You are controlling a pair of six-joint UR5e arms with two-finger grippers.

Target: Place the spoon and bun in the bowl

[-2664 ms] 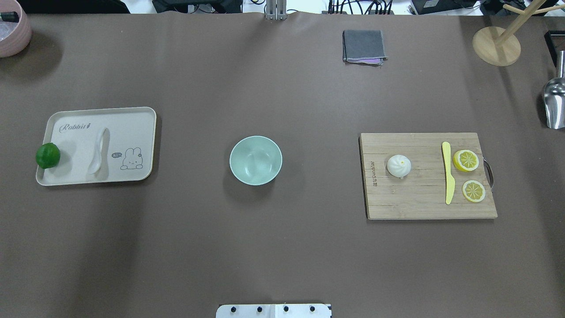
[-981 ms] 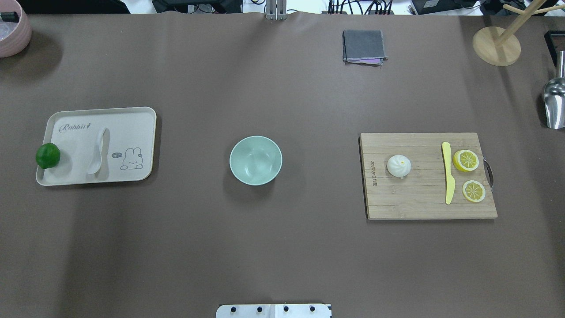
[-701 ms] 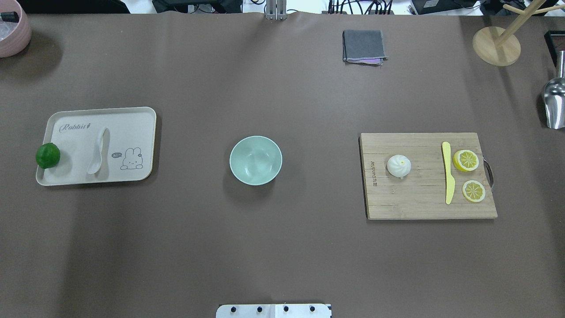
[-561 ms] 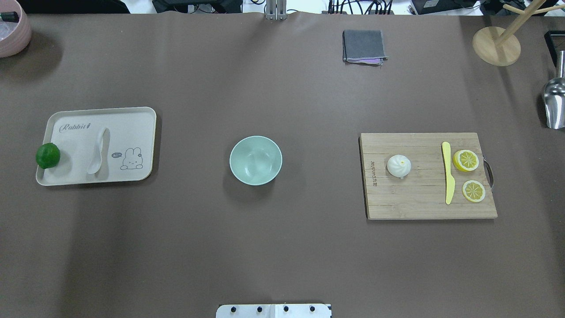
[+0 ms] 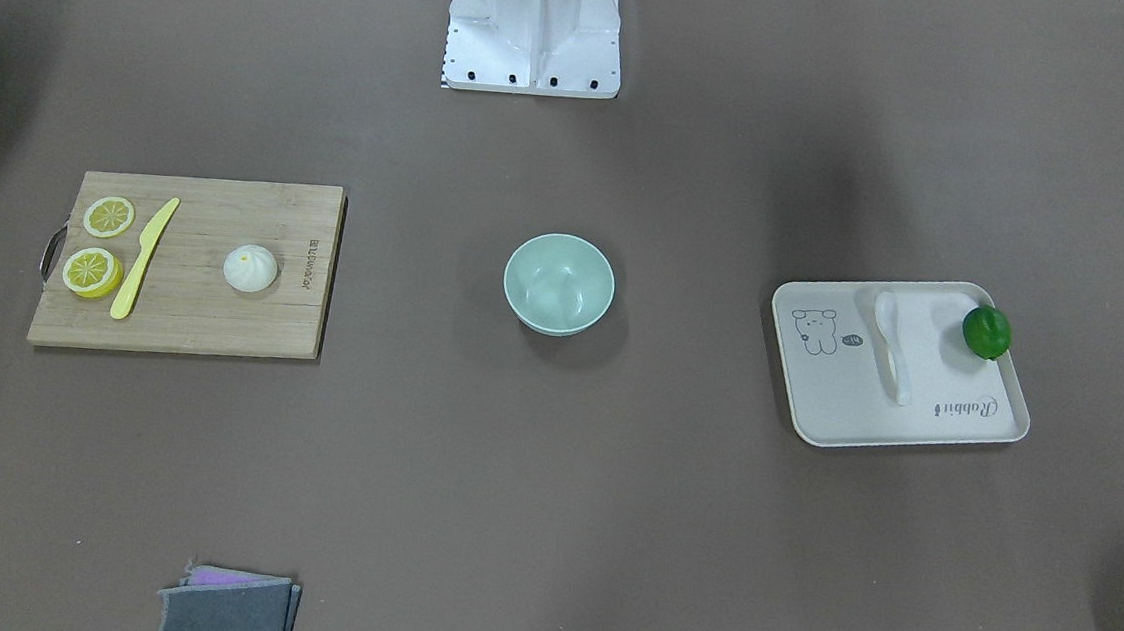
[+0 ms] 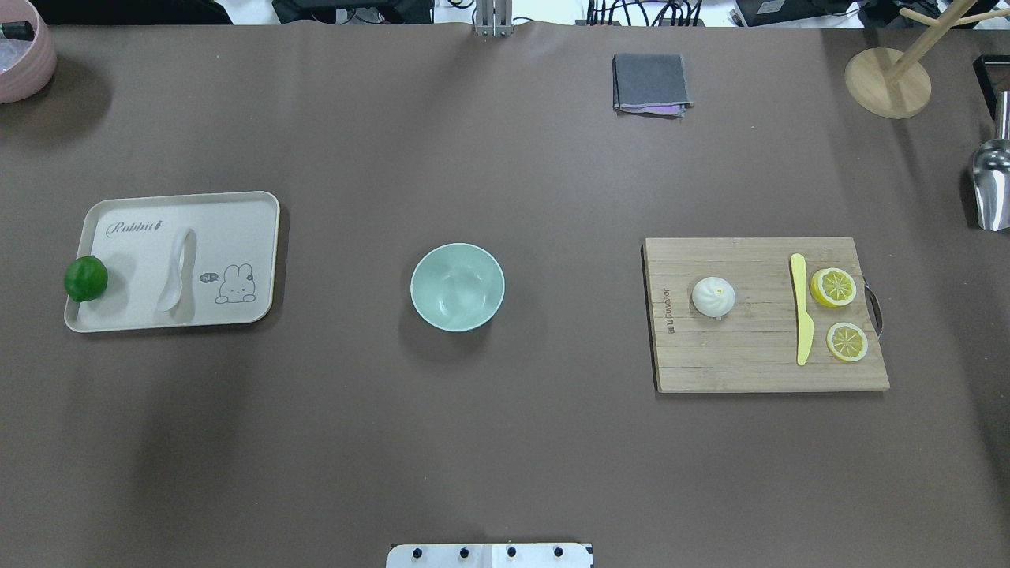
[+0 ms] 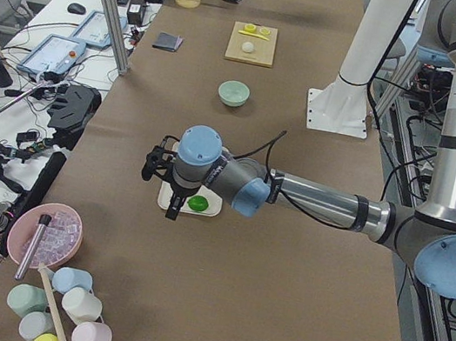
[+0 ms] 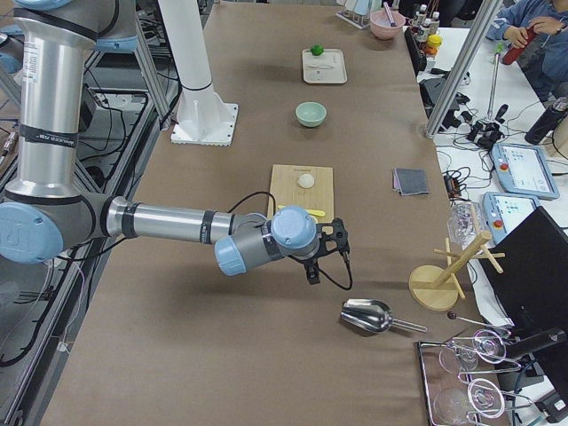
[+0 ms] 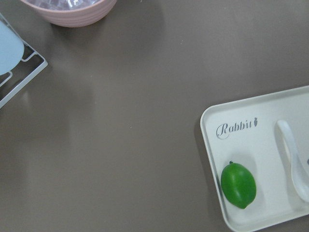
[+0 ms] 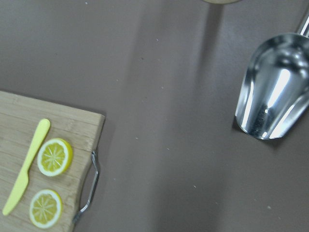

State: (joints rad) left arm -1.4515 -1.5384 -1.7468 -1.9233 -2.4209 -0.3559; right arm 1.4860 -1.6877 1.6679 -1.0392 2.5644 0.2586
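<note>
As spoon and bun flanked the bowl, each arm seemingly faced one.
Both left gripper and right gripper were wide open.

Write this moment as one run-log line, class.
spoon: on tray | bun: on cutting board | bowl: empty | steps done: none

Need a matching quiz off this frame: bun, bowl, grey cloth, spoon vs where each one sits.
Things:
1. bun
2. bowl
3. grey cloth
4. spoon

Places:
A. on the cream tray
B. on the wooden cutting board
C. near the far edge of the table
D. on the bare table, between tray and board

Pairs: 1-B, 2-D, 3-C, 4-A
</note>
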